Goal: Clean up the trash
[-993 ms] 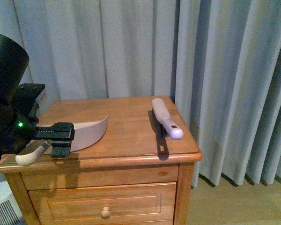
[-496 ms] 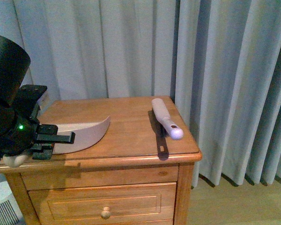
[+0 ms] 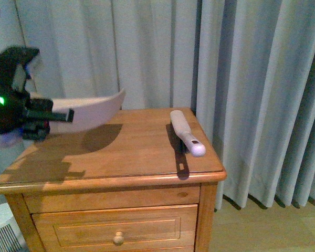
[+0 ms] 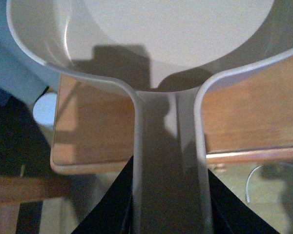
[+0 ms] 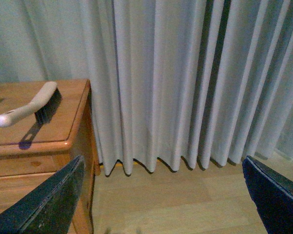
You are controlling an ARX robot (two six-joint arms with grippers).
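Note:
My left gripper point(image 3: 39, 118) is shut on the handle of the beige-pink dustpan point(image 3: 89, 110) and holds it in the air above the left part of the wooden nightstand point(image 3: 142, 157). In the left wrist view the dustpan point(image 4: 171, 44) fills the frame, its handle point(image 4: 168, 161) clamped between the black jaws of the left gripper point(image 4: 170, 200). The trash is out of view in every frame. My right gripper point(image 5: 163, 195) hangs open over the floor beside the nightstand point(image 5: 39, 141), out of the front view.
A white long-handled brush point(image 3: 185, 131) lies on the nightstand's right side, also seen as the brush point(image 5: 31, 105) in the right wrist view. Grey curtains point(image 3: 241, 79) hang behind and to the right. A white round object point(image 3: 2, 226) stands on the floor at the lower left.
The left gripper has lifted the dustpan off the nightstand top and carried it up and to the left; its shadow now falls on the wood.

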